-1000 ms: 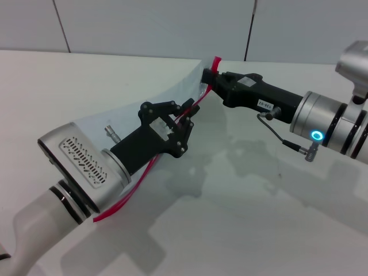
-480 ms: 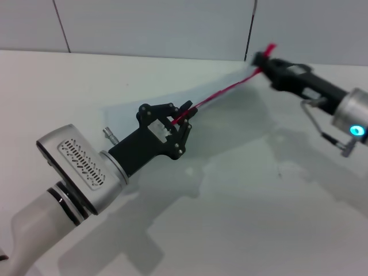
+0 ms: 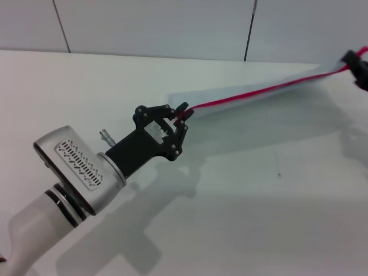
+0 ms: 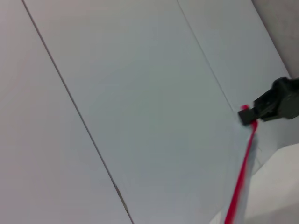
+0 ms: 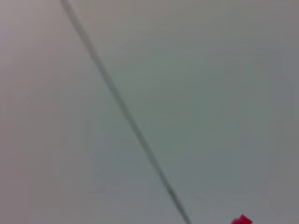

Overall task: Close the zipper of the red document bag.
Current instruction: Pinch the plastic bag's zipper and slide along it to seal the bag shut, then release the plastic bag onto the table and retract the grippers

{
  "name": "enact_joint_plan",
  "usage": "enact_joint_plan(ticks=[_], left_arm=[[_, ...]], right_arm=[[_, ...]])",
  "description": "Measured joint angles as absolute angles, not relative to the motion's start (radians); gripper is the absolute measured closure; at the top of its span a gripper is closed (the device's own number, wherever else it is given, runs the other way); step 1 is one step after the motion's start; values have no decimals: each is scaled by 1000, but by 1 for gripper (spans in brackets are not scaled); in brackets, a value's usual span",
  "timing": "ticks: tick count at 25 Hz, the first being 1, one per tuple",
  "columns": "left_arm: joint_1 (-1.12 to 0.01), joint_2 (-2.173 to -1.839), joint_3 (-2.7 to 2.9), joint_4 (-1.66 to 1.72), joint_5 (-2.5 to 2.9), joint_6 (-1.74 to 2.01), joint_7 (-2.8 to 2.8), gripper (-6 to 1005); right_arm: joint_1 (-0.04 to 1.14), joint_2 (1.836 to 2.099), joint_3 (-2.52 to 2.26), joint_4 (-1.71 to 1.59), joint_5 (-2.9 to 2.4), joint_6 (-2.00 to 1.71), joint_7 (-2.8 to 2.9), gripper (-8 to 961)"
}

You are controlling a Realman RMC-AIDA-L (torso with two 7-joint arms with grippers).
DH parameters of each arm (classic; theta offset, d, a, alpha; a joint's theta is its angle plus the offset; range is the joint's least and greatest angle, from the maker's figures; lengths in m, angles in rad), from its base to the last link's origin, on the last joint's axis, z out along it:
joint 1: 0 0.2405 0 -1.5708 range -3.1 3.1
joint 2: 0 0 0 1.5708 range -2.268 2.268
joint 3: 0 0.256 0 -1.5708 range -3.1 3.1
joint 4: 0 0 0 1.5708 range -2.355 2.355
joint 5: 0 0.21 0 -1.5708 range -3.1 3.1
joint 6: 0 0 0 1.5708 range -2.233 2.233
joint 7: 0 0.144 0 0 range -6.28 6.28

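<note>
— Any writing to read near my left gripper (image 3: 185,112)?
— None; my wrist housing beside it carries only vent slots (no letters, no numbers, no brand).

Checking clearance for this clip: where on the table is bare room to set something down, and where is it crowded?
Bare table lies in front of the stretched translucent document bag, and behind the left gripper toward the wall. Crowded: the line of the zipper between the left gripper and the right gripper at the frame edge.
</note>
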State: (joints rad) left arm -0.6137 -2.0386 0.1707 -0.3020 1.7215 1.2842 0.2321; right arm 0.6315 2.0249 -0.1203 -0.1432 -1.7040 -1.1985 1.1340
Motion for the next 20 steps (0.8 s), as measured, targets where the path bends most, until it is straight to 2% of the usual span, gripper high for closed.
enact_joint_plan(ticks=[14, 20], left_arm=[[-613, -2038, 170, -301, 1718, 1278, 226, 913], [-613, -2038, 170, -301, 1718, 1279, 209, 800]], right_arm=[[561, 2025, 1, -164, -1681, -1192, 1122, 901], [556, 2026, -3, -176, -1689, -1221, 1060, 899]])
